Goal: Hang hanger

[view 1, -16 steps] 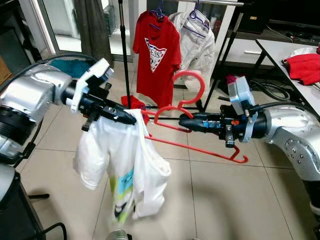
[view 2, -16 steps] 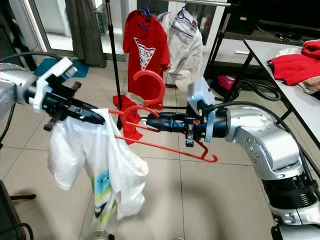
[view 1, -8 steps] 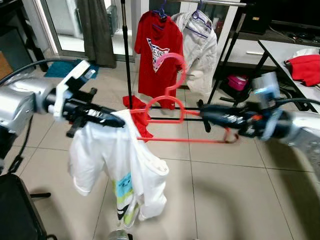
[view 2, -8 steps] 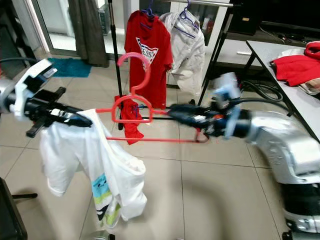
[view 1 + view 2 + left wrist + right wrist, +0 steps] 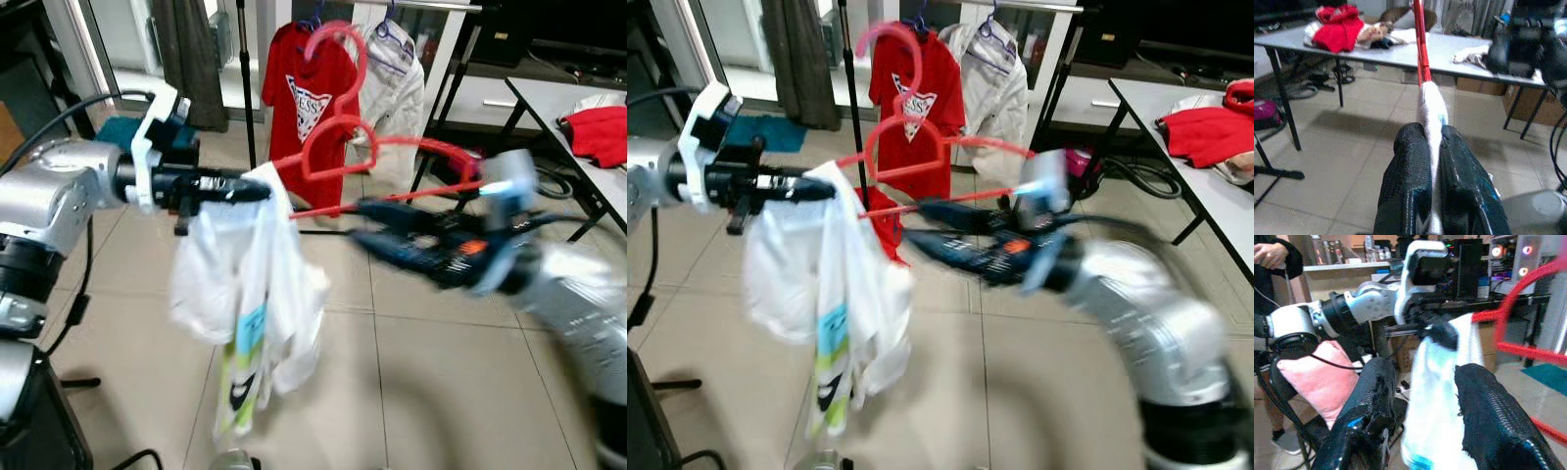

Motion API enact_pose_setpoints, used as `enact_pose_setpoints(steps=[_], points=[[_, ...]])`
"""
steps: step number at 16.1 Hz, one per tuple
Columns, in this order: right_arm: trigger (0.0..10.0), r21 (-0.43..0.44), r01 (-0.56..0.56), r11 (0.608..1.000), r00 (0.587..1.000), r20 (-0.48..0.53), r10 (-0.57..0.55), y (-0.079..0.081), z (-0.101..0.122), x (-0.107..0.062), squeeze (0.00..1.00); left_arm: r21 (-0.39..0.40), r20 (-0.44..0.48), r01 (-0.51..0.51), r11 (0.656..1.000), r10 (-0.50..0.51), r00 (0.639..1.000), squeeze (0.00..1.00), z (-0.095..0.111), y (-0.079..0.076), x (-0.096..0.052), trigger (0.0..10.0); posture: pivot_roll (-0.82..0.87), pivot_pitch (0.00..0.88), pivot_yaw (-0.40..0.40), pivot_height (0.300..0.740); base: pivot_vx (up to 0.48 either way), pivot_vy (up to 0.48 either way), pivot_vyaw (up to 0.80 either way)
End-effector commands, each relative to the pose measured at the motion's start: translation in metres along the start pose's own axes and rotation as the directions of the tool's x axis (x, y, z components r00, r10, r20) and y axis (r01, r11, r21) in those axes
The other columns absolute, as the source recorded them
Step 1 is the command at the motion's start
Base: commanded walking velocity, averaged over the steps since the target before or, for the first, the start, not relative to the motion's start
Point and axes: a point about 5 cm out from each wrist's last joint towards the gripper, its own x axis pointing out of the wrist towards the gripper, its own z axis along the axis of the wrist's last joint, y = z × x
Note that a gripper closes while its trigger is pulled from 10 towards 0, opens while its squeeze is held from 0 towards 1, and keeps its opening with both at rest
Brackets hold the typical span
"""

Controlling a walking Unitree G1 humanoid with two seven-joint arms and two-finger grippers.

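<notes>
A white shirt (image 5: 245, 284) with a green and blue print hangs from my left gripper (image 5: 263, 192), which is shut on its top edge. The left wrist view shows the cloth (image 5: 1432, 103) pinched between the two fingers. A red hanger (image 5: 338, 147) sticks out of the shirt, its hook up in front of the rack and one arm reaching right. My right gripper (image 5: 358, 223) is blurred just under that arm, right of the shirt. The right wrist view shows its fingers (image 5: 1371, 396) spread open, with the shirt (image 5: 1444, 396) beyond them and the hanger (image 5: 1528, 293) off to one side.
A clothes rack behind carries a red T-shirt (image 5: 309, 98) and a white garment (image 5: 392, 88) on hangers. A table (image 5: 549, 103) with red cloth (image 5: 598, 132) stands at the right. A person (image 5: 1273, 254) and a pink cushion (image 5: 1308, 377) are behind me.
My right gripper has let go of the hanger and opened, and is now just under it. My left gripper has lifted the shirt, so the hanger hook sits higher.
</notes>
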Motion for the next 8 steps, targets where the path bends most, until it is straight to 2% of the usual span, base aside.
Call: enact_pose_setpoints(steps=[1,2,3,4,6,8], points=[[10.0,-0.022,0.017,1.0,0.999,-0.037,-0.018,0.004,-0.005,0.005,1.0,0.048,0.04,-0.011,0.999,0.009,0.999,0.0,0.018,0.001,0.0,0.0,-0.06,0.007,-0.01,0.74,0.0,0.0,0.0],[10.0,-0.068,0.05,0.996,0.992,-0.115,-0.058,0.007,-0.018,0.015,0.98,0.034,0.082,0.029,0.999,-0.032,0.996,0.0,0.027,-0.004,0.002,0.0,-0.06,0.01,-0.009,0.74,0.0,0.0,0.0],[10.0,-0.096,0.057,0.994,0.988,-0.138,-0.07,0.008,-0.022,0.018,0.67,0.031,0.091,0.04,0.999,-0.043,0.995,0.0,0.029,-0.005,0.002,0.0,-0.06,0.011,-0.007,0.74,0.0,0.0,0.0],[10.0,-0.152,0.122,0.981,0.978,-0.149,-0.144,0.005,-0.029,0.027,0.0,0.027,0.102,0.07,0.997,-0.073,0.992,0.0,0.033,-0.01,0.002,0.0,-0.06,0.016,-0.007,0.74,0.0,0.0,0.0],[10.0,-0.205,0.231,0.951,0.96,-0.112,-0.257,-0.004,-0.031,0.036,0.0,0.025,0.084,0.099,0.995,-0.101,0.991,0.0,0.034,-0.013,0.001,0.0,-0.05,0.017,-0.007,0.74,0.0,0.0,0.0],[10.0,-0.203,0.274,0.94,0.953,-0.077,-0.294,-0.007,-0.029,0.039,0.0,0.025,0.068,0.095,0.995,-0.096,0.993,0.0,0.034,-0.014,0.0,0.0,-0.05,0.025,-0.006,0.74,0.0,0.0,0.0]])
